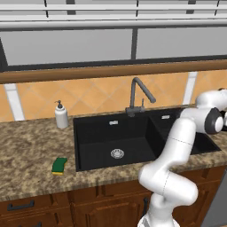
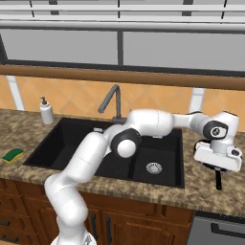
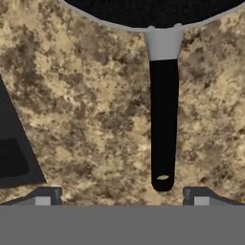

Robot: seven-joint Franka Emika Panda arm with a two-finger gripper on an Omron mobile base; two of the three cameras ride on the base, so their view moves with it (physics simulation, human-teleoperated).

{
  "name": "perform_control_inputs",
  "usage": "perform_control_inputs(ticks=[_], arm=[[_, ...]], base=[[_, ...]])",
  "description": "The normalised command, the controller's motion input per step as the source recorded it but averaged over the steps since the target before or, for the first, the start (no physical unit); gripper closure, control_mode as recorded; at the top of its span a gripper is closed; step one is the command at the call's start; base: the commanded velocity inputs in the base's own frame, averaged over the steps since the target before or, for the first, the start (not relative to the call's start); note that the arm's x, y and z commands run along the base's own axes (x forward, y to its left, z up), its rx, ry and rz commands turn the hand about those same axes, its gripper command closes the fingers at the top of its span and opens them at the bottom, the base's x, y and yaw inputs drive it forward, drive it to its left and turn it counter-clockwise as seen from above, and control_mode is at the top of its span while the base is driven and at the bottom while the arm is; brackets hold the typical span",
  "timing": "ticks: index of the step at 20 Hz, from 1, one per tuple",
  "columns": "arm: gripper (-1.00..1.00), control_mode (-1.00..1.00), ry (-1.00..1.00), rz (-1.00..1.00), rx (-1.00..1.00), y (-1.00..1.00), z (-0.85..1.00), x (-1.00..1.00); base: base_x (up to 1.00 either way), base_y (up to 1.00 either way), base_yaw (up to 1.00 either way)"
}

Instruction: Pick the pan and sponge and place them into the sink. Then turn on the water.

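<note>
The black pan (image 3: 153, 12) lies on the speckled counter to the right of the sink, its straight handle (image 3: 163, 124) pointing toward the counter's front edge. My gripper (image 3: 122, 197) hovers above the handle's end, open, with one fingertip (image 3: 48, 196) on each side of it and nothing held. In the right base view my hand (image 2: 216, 167) covers most of the pan, and only the handle (image 2: 219, 181) sticks out below it. The green and yellow sponge (image 1: 59, 166) rests on the counter left of the black double-basin sink (image 1: 88, 146). The dark gooseneck faucet (image 1: 138, 95) stands behind the sink, with no water running.
A white soap dispenser (image 1: 61, 115) stands at the sink's back left corner. The sink's right corner (image 3: 14, 158) shows left of the pan handle. My arm stretches across the basins (image 2: 143, 124). Dark wood cabinets (image 1: 48, 208) run under the counter.
</note>
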Motion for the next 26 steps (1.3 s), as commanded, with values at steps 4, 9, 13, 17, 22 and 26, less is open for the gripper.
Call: perform_control_inputs(ticks=[4, 9, 13, 17, 22, 26], arm=[[-1.00, -1.00, 0.00, 0.00, 0.00, -0.03, -0.28, 0.08], [-1.00, -1.00, 0.03, 0.00, 0.02, -0.13, -0.20, 0.14], [-1.00, -1.00, 0.04, 0.00, 0.01, -0.13, -0.16, 0.17], [-1.00, -1.00, 0.03, 0.00, 0.04, -0.19, -0.14, 0.14], [-1.00, -1.00, 0.02, 0.00, 0.06, -0.23, -0.10, 0.13], [-1.00, -1.00, 0.02, 0.00, 0.04, -0.18, -0.10, 0.11]], base=[[0.00, 0.00, 0.00], [0.00, 0.00, 0.00], [0.00, 0.00, 0.00], [0.00, 0.00, 0.00], [0.00, 0.00, 0.00], [0.00, 0.00, 0.00]])
